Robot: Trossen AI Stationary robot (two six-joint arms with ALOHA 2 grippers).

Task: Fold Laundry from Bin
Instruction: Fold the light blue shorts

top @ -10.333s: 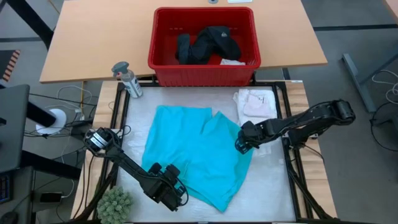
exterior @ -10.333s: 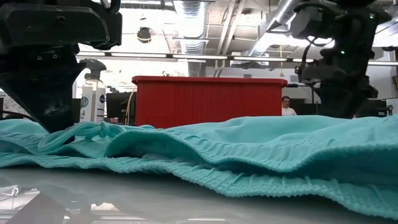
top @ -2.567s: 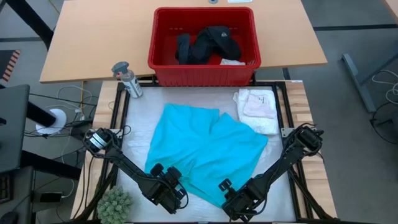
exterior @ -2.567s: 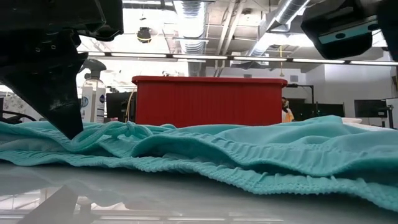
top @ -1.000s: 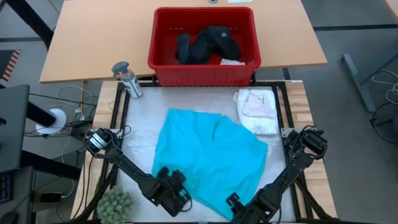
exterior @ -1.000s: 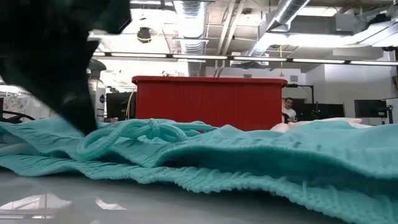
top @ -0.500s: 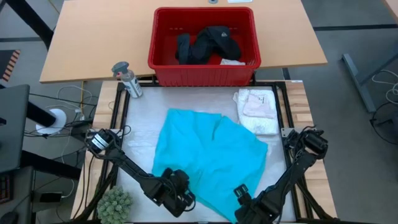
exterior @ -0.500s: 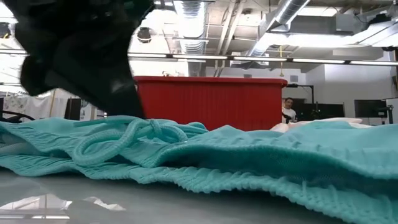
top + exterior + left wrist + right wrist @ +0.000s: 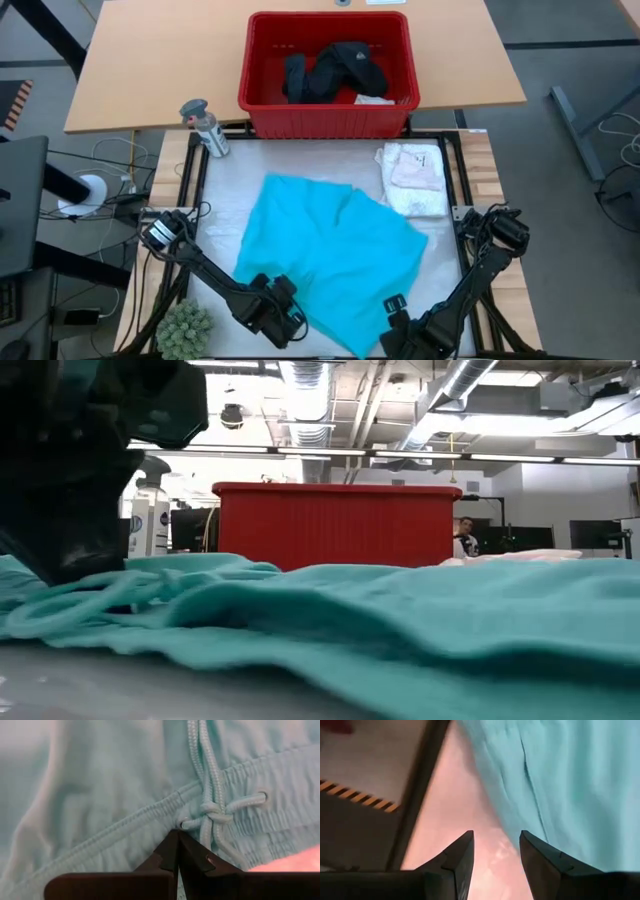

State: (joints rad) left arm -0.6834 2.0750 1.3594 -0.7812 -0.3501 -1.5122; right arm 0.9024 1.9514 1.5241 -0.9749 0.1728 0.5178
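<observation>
While the turquoise garment (image 9: 335, 255) lies spread across the middle of the white tabletop (image 9: 225, 190), I can see its elastic waistband and knotted drawstring (image 9: 212, 810) directly ahead of my left tool (image 9: 177, 842). That tool sits at the garment's near left corner in the high view (image 9: 285, 315), its two fingers pressed fully together with the tips touching the waistband; whether any fabric is pinched between them I cannot tell. My right tool (image 9: 496, 847) is at the near edge of the tabletop, just beside the garment's near right corner (image 9: 400, 330). Its fingers stand partly apart with bare surface showing between them, and they hold nothing; the turquoise cloth edge lies just beyond the tips.

Toward the far right of the tabletop, a folded white lacy piece (image 9: 415, 175) rests close to the turquoise garment's far corner. Beyond the work surface, on the wooden table, stands the red bin (image 9: 262, 95), with black clothing (image 9: 330, 70) heaped inside and a small pale piece (image 9: 375, 99) against its near right wall. A spray bottle (image 9: 205, 127) stands near the bin's left corner.
</observation>
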